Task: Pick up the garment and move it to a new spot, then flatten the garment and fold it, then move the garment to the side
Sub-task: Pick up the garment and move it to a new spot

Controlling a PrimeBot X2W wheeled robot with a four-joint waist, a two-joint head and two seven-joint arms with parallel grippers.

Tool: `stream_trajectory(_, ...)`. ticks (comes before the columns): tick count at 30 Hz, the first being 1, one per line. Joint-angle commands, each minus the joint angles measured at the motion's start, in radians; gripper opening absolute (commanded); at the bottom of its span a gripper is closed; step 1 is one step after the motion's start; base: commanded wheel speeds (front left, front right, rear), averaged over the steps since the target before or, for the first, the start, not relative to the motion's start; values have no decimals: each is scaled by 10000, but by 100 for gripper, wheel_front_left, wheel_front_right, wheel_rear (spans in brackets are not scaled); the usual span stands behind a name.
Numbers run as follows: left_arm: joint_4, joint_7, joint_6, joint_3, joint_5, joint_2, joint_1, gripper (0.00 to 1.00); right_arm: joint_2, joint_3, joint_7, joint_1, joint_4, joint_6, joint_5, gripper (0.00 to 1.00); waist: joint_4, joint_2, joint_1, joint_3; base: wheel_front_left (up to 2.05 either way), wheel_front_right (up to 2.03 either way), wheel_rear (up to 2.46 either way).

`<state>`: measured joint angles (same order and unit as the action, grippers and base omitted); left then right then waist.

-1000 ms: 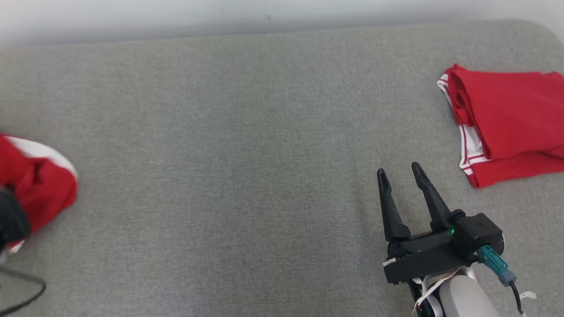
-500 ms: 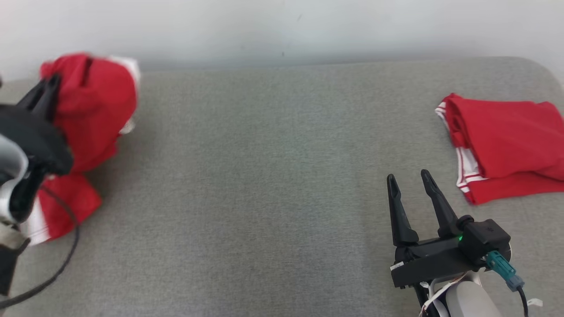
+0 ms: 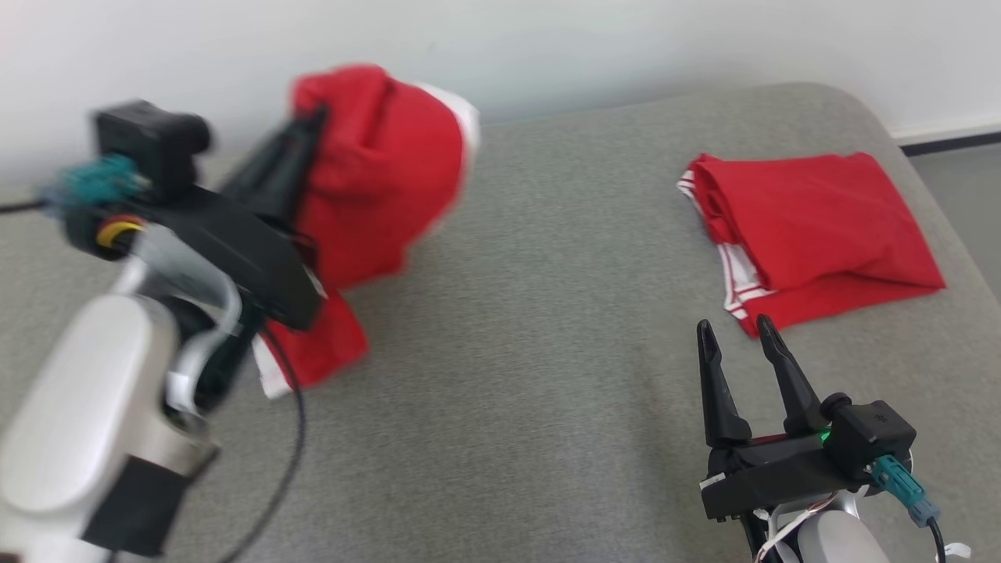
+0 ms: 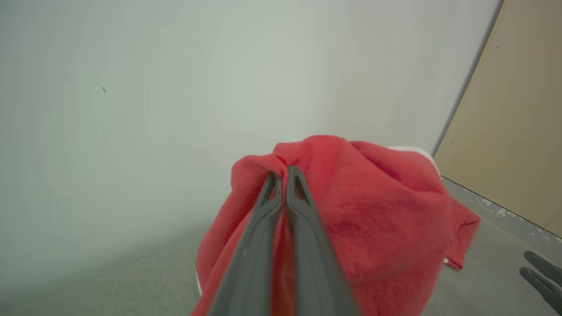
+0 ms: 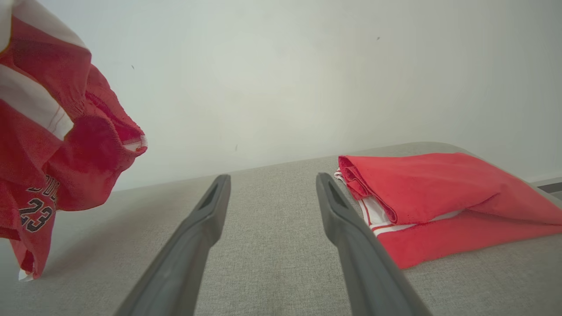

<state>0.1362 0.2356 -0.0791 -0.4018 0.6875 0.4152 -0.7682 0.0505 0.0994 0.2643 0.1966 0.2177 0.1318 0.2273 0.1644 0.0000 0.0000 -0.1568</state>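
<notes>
Left gripper [image 4: 283, 175] pinched on red jersey [image 3: 375, 180], lifted at 10 o'clock for relocation. Right gripper [image 3: 733, 327] wide, empty, 5 o'clock, clear of folded jersey [image 3: 813, 219] at 2 o'clock.

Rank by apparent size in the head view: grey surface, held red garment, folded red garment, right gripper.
1. Grey surface.
2 and 3. Held red garment and folded red garment look about alike; the held one is blurred and partly behind the left gripper, so no ranking.
4. Right gripper.
</notes>
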Motion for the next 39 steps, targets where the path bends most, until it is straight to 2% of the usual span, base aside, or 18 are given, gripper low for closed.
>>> stream_trajectory(1,-141,-110,37,-190,33,-236,295,0,-2,10,11,-74,34,-26,44,100,388,0,0,-91,0,0,0)
stream_trajectory(7,146,-536,-36,-561,268,-793,1080,0,-2,-3,11,-146,78,-26,63,100,487,0,0,-129,0,0,0)
stream_trajectory(15,2249,-1754,-198,-1262,74,-1260,2712,0,0,108,11,-133,313,-26,85,100,232,0,0,69,0,0,0)
stream_trajectory(18,2953,-2385,-246,-1551,-300,-1398,2774,100,1,225,11,-148,403,-26,168,100,102,0,0,186,0,0,0)
stream_trajectory(24,3576,-3398,-317,-1606,-498,-1698,2427,100,3,179,11,-367,481,-26,96,100,-205,0,0,559,0,0,0)
stream_trajectory(29,3763,-3991,-281,-1463,-446,-1727,2456,100,1,156,11,-570,495,-26,84,100,-343,0,0,885,0,0,0)
stream_trajectory(39,4595,-4259,-78,-1190,-216,-1177,3238,100,0,159,11,-729,466,-26,-41,100,-210,0,0,986,0,0,0)
